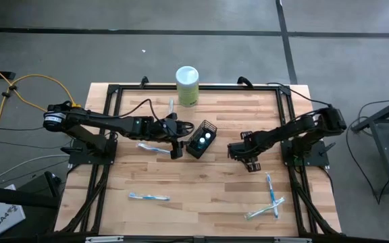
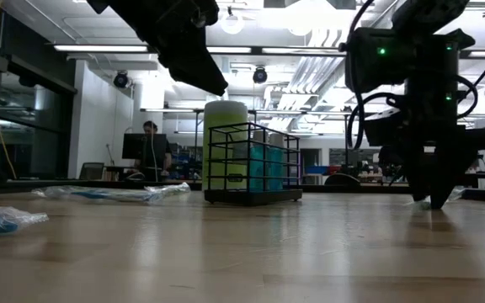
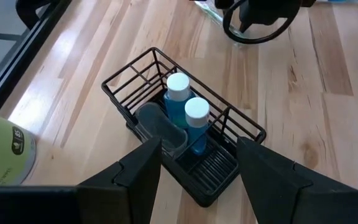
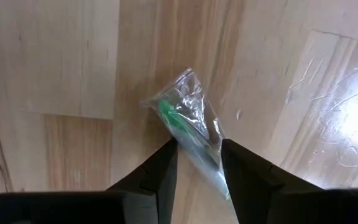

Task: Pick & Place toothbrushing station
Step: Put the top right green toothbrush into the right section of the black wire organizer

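Crinkled clear plastic wrapping a toothbrush sits between the right gripper's dark fingers. Frame center, the black wire-mesh holder with two white-capped teal tubes faces the spread-open left gripper.

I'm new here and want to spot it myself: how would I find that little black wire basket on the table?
Start at the pale green canister with the white lid at the table's far edge. Just in front of it, mid-table, sits the black wire basket, between the two arms. It alone holds two blue white-capped tubes; the wrapped toothbrushes lie flat on the wood.
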Controlling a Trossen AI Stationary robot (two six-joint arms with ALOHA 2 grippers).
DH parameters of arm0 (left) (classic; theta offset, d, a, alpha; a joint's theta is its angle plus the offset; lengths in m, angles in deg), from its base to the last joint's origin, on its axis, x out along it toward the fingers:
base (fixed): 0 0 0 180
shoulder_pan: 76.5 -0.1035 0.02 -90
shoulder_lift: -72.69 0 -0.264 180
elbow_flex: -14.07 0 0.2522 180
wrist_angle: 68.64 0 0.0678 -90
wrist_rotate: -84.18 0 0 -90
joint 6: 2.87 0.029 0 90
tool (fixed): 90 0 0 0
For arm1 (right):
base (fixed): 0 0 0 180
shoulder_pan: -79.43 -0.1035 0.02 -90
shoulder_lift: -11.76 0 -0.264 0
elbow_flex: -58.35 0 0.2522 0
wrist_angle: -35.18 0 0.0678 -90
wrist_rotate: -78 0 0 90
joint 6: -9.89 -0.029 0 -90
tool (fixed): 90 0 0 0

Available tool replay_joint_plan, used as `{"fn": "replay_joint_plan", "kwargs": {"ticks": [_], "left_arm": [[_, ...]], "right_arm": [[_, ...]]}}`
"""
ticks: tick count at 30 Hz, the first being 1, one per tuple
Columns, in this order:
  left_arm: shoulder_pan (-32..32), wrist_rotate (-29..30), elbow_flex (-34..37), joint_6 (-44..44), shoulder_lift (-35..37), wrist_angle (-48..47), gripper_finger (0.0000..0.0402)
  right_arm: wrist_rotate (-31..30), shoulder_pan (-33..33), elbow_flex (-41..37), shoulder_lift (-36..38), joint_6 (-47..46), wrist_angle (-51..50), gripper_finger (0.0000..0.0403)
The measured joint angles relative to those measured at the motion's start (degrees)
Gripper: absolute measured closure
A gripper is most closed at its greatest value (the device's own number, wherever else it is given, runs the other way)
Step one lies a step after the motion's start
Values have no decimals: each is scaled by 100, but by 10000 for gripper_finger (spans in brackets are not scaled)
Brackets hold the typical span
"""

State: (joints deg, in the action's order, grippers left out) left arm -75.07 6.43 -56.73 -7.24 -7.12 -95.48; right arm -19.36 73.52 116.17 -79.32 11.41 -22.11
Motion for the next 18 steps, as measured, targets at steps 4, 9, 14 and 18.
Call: {"fn": "replay_joint_plan", "kwargs": {"ticks": [4,9,14,18], "left_arm": [[0,-2,0,1,0,0,201],[0,-3,0,1,0,1,201],[0,-4,0,3,0,2,201],[0,-4,0,3,0,2,201]], "right_arm": [[19,0,-4,-9,-19,0,297],[54,0,-19,41,-143,-62,363],[38,0,-17,41,-92,-101,387],[29,0,-17,41,15,-120,389]]}}
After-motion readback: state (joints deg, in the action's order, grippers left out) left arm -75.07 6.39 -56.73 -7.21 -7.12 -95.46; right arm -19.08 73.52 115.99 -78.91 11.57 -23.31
